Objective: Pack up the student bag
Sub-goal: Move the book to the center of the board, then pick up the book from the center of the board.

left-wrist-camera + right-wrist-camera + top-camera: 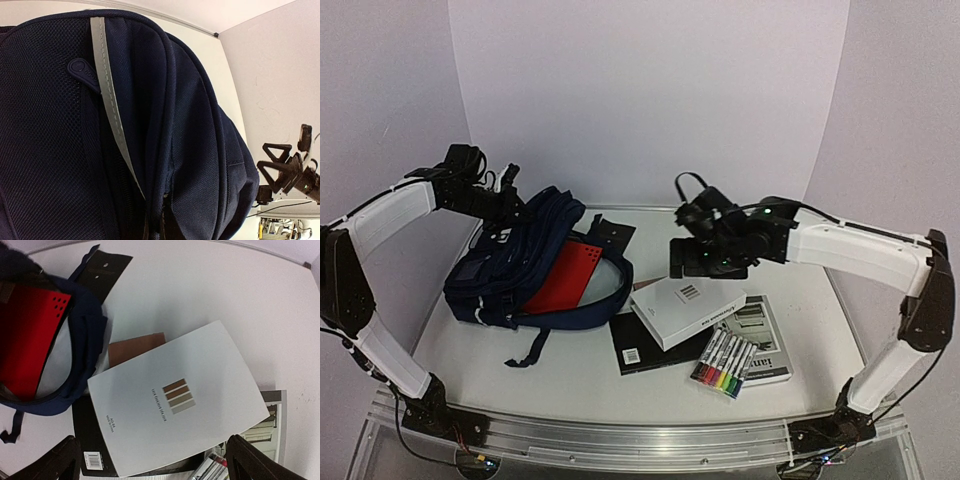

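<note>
The student bag (520,262) is a navy backpack lying at the left of the table, its mouth open toward the middle. A red folder (566,275) lies inside the opening. My left gripper (510,207) is at the bag's top rim, shut on the fabric. In the left wrist view the bag (190,150) with its grey stripe (107,95) fills the frame and hides the fingers. My right gripper (698,262) hovers open above a white book (686,310), holding nothing. Its fingers (252,462) stand wide above the white book (175,400). The red folder (27,340) shows at the left.
Under the white book lie a black book (638,350) and a magazine (765,335). A pack of coloured markers (723,362) rests at the front right. A brown sheet (135,347) pokes out beside the bag. A black strap tab (610,232) lies behind the bag.
</note>
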{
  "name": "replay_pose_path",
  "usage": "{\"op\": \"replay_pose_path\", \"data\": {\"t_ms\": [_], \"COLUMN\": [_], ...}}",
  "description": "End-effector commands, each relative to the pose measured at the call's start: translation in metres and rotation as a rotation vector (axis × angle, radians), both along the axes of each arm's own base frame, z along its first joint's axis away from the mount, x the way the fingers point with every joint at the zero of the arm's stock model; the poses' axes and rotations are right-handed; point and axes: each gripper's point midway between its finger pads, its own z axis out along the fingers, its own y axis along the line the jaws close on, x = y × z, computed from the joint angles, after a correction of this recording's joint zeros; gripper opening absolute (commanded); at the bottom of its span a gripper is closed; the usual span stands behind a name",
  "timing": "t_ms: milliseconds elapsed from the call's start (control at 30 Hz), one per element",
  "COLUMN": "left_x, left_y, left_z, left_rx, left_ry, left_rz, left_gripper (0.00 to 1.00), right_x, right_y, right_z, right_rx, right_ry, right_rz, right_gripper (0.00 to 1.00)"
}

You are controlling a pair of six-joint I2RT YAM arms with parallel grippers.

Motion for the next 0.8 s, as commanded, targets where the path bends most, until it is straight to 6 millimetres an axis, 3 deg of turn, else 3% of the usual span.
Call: {"op": "replay_pose_path", "data": {"t_ms": [0, 133, 367, 533, 767], "left_x": [-0.002, -0.003, -0.003, -0.002, -0.003], "left_y": [0.003, 0.003, 0.003, 0.003, 0.002], "left_z": [0.028, 0.027, 0.028, 0.029, 0.031], "left_rx": [-0.041, -0.048, -0.057, -0.057, -0.061], "left_ry": [-0.088, -0.084, -0.083, -0.086, -0.086], "left_rz": [0.001, 0.002, 0.002, 0.001, -0.008], "left_gripper": [0.0, 0.0, 0.0, 0.0, 0.0], "right_x": [0.012, 0.021, 0.027, 0.025, 0.027], "right_y": [-0.016, -0.045, -0.102, -0.111, -0.117], "right_z": [0.01, -0.006, -0.045, -0.077, -0.097], "right_rx": [0.34, 0.471, 0.557, 0.632, 0.694], "right_ry": [0.02, 0.038, 0.067, 0.125, 0.143], "right_rz": [-0.061, -0.146, -0.292, -0.3, -0.321], "right_gripper": [0.98, 0.98, 0.98, 0.98, 0.95]}}
